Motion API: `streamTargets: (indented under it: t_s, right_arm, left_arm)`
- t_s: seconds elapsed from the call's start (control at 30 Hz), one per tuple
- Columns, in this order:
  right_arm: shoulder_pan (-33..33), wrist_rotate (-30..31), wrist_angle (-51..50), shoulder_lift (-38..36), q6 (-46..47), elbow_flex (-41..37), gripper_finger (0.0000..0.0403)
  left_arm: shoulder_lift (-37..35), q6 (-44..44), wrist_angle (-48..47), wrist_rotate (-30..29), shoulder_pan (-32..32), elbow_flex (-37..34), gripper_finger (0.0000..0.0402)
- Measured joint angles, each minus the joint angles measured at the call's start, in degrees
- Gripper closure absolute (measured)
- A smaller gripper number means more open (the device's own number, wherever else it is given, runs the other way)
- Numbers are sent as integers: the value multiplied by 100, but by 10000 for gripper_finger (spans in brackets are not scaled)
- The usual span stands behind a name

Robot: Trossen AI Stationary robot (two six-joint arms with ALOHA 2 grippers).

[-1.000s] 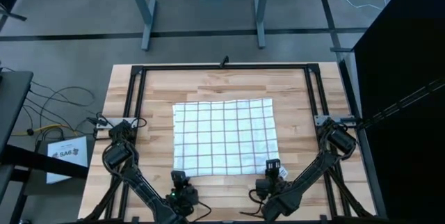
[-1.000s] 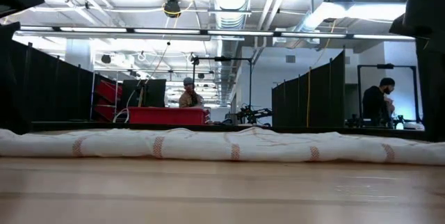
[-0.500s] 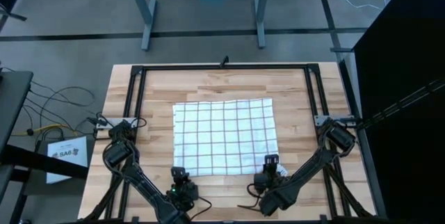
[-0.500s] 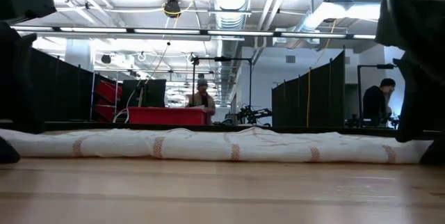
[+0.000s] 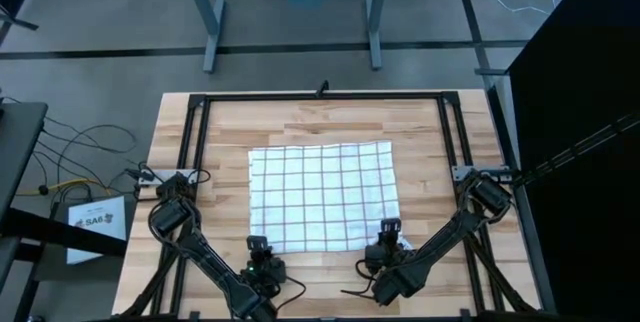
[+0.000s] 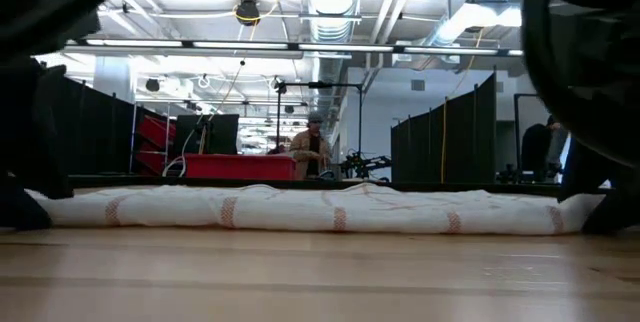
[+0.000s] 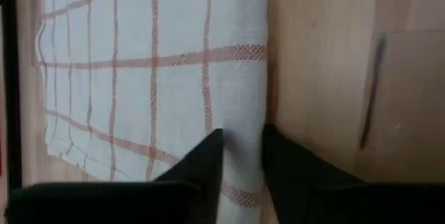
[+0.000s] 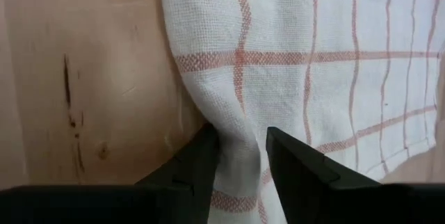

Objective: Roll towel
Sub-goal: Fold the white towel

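Wooden table (image 5: 210,142) under flat towel (image 5: 322,196)

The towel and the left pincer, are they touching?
Touching. In the left wrist view, the left pincer has the towel edge squeezed between its two fingers, with cloth filling the gap.

Work surface: pale wooden table (image 5: 220,142), plank-jointed top.

A black rectangular frame (image 5: 320,96) sits on the table, running along its far edge and down both sides. Within the frame, the towel (image 5: 320,194) lies spread flat at the middle of the table, white with a thin-lined grid, its near edge slightly raised in a low fold.
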Motion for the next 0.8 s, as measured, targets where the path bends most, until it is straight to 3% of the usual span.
streamTargets:
  t_s: [0.07,0.2,0.6,0.8]
  right_arm:
    - [0,6,98,0,0,-56,333]
    - [22,-19,217,-2,21,-163,393]
    - [431,-153,41,27,658,37,402]
    - [618,-604,-28,39,898,470,402]
  left_arm:
    - [0,10,-4,46,12,0,385]
    - [0,-135,-69,21,4,0,400]
    - [18,-956,-188,45,-401,155,401]
    - [67,-1412,-423,138,-599,432,402]
